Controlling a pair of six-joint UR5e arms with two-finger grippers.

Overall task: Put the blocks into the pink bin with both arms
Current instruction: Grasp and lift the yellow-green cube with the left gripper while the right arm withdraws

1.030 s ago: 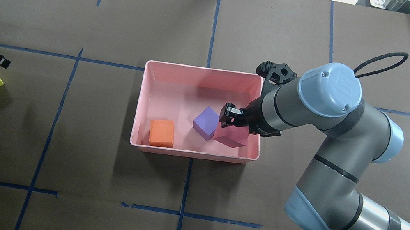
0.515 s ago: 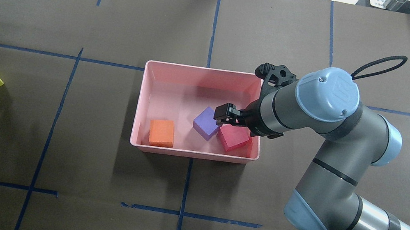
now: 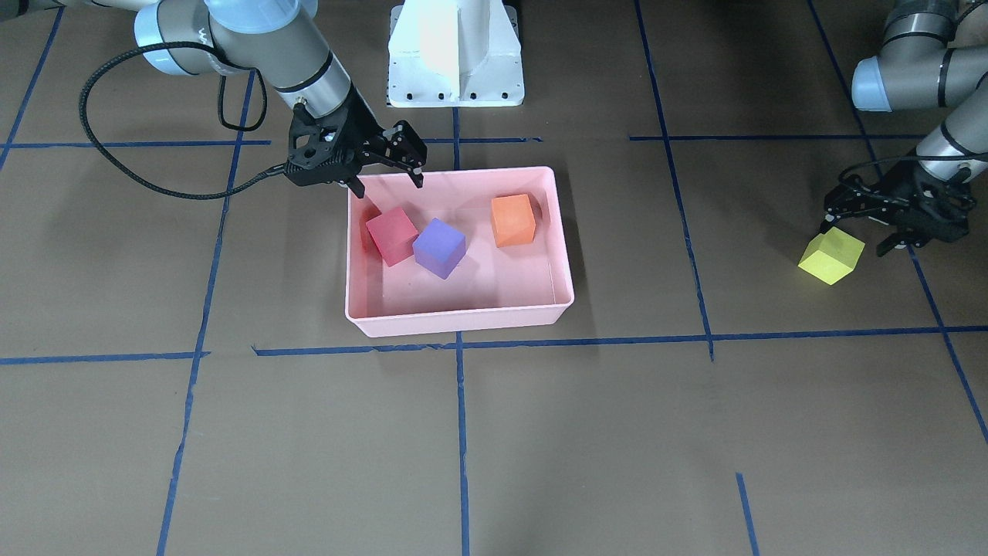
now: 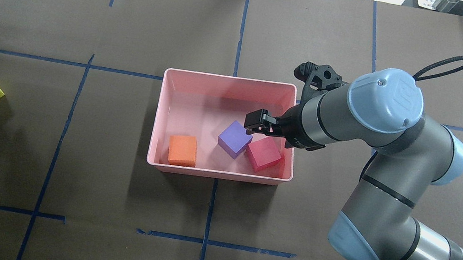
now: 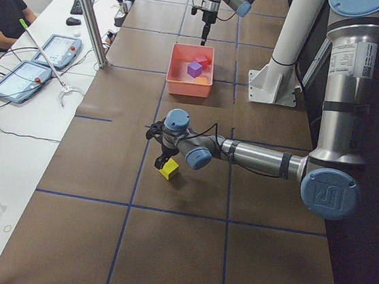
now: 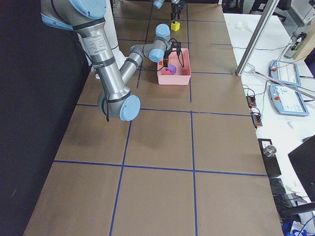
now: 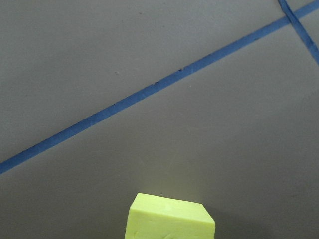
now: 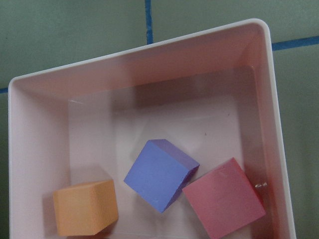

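The pink bin [image 4: 165, 105] sits mid-table and holds the orange block [image 4: 182, 150], the purple block [image 4: 234, 138] and the red block [image 4: 263, 153]; all three also show in the right wrist view, orange [image 8: 84, 206], purple [image 8: 159, 174] and red [image 8: 224, 204]. My right gripper [image 3: 388, 184] is open and empty, above the bin's corner by the red block [image 3: 391, 235]. The yellow-green block [image 3: 831, 259] lies on the table far to my left. My left gripper [image 3: 854, 235] is open, just over it, fingers spread on either side. The block shows at the bottom of the left wrist view [image 7: 169, 219].
The white pedestal base [image 3: 455, 54] stands behind the bin. Blue tape lines cross the brown table cover. A black cable [image 3: 116, 154] loops from my right wrist. An operator's desk with tablets [image 5: 34, 62] runs along the far table side.
The red block has dropped from my right gripper and come to rest on the bin floor; the right gripper has risen. My left gripper has moved down over the yellow-green block.
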